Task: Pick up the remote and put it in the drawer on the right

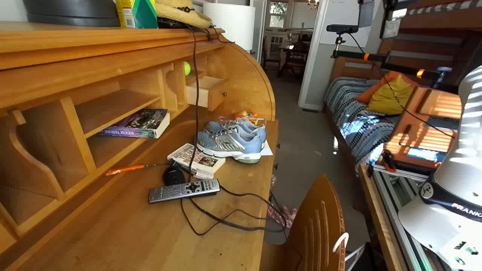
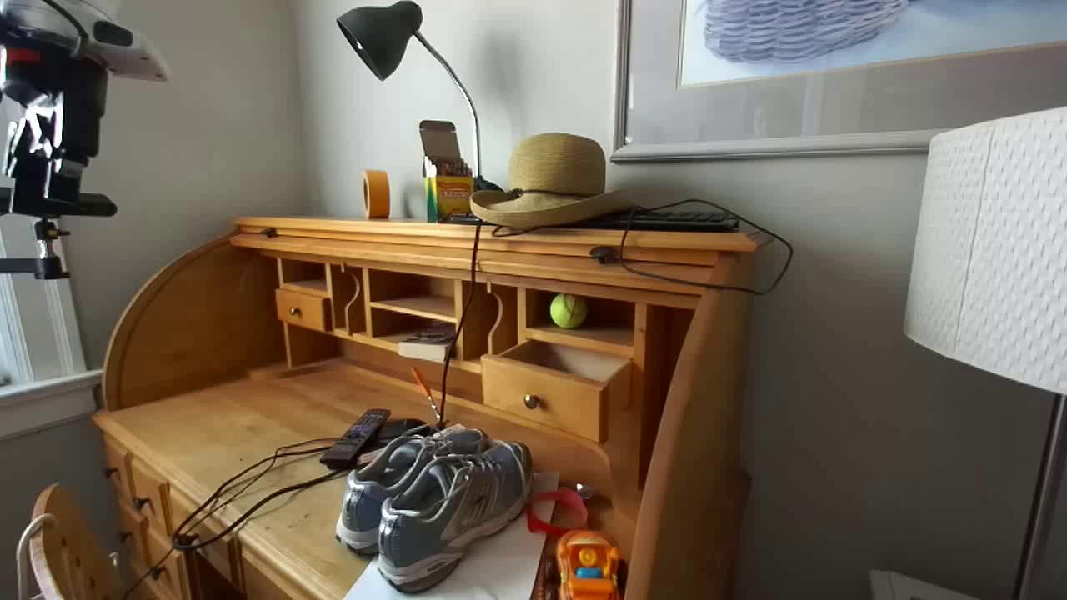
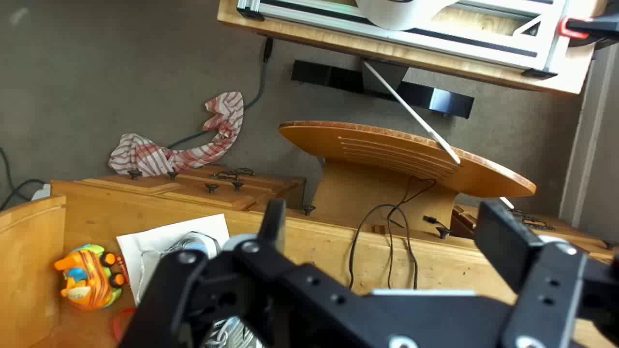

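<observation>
Wrist view: the end effector (image 3: 389, 237) was spread, empty.
In an exterior view, cords (image 1: 244, 228) emerged beneath the remote control (image 1: 184, 191); a low grasp could likely snag them.

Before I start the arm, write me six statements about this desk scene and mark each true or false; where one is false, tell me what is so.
1. The remote is inside the open drawer. False: it lies on the desk.
2. The tennis ball sits higher than the open drawer. True.
3. The gripper is clamped shut. False: it is open, holding nothing.
4. The running shoes stand on the desk. True.
5. The straw hat lies on the bed. False: it sits up on top of the desk.
6. The purple-spined book lies flat. True.
</observation>
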### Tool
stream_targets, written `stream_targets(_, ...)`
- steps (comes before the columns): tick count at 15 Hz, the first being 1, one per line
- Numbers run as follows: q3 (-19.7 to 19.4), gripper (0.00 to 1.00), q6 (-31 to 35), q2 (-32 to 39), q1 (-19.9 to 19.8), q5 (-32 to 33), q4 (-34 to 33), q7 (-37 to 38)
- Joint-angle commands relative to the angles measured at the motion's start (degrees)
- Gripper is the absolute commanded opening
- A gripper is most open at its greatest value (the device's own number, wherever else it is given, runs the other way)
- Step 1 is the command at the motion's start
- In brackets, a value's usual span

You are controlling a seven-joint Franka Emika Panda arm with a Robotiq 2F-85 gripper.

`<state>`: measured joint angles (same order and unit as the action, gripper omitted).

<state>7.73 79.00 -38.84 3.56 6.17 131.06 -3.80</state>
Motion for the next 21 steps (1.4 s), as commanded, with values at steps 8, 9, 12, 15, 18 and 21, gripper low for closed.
stream_targets(8, -6.8, 1.00, 14.0, 3.9, 2.2, 2.3, 2.6, -10.3)
stream_targets(9, -7.7, 1.00, 15.3, 5.0, 2.2, 2.4, 2.6, -12.3)
stream_targets(12, -10.2, 1.00, 20.3, 9.0, 2.1, 4.9, 2.8, -19.7)
stream_targets(15, -13.4, 1.00, 24.8, 13.6, 2.7, 5.0, 2.6, -31.2)
stream_targets(18, -14.7, 1.00, 28.1, 19.6, 2.1, 2.9, 1.8, -37.5)
stream_targets(21, -13.2, 1.00, 27.0, 17.8, 0.7, 3.5, 2.4, -35.0)
